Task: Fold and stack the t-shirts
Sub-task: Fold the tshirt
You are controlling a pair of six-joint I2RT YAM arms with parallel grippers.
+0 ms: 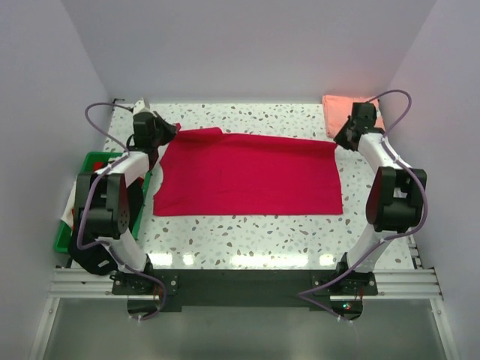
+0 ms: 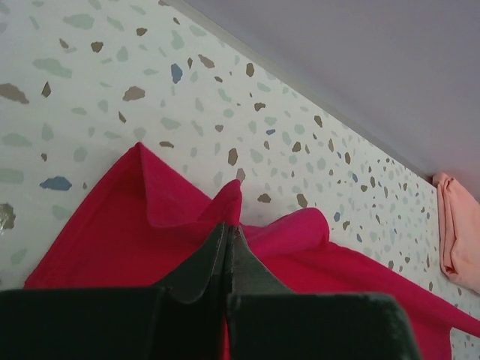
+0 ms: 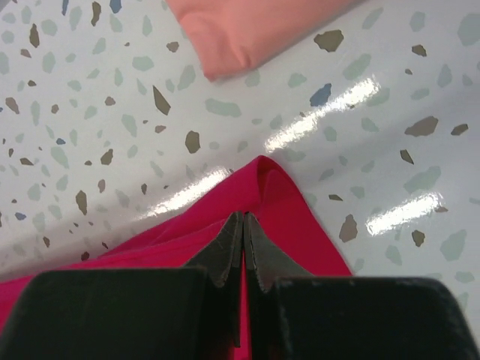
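Note:
The crimson red t-shirt (image 1: 247, 174) lies spread wide across the middle of the table. My left gripper (image 1: 169, 132) is shut on its far left corner, which bunches up at the fingertips in the left wrist view (image 2: 229, 227). My right gripper (image 1: 339, 140) is shut on its far right corner, a raised fold in the right wrist view (image 3: 243, 217). The salmon pink t-shirt (image 1: 339, 115) lies folded at the far right corner of the table; it also shows in the right wrist view (image 3: 247, 30) and in the left wrist view (image 2: 457, 232).
A green plastic crate (image 1: 82, 195) stands on the table at its left edge beside the left arm. The back wall runs close behind both grippers. The speckled table (image 1: 247, 232) shows bare in front of the red shirt.

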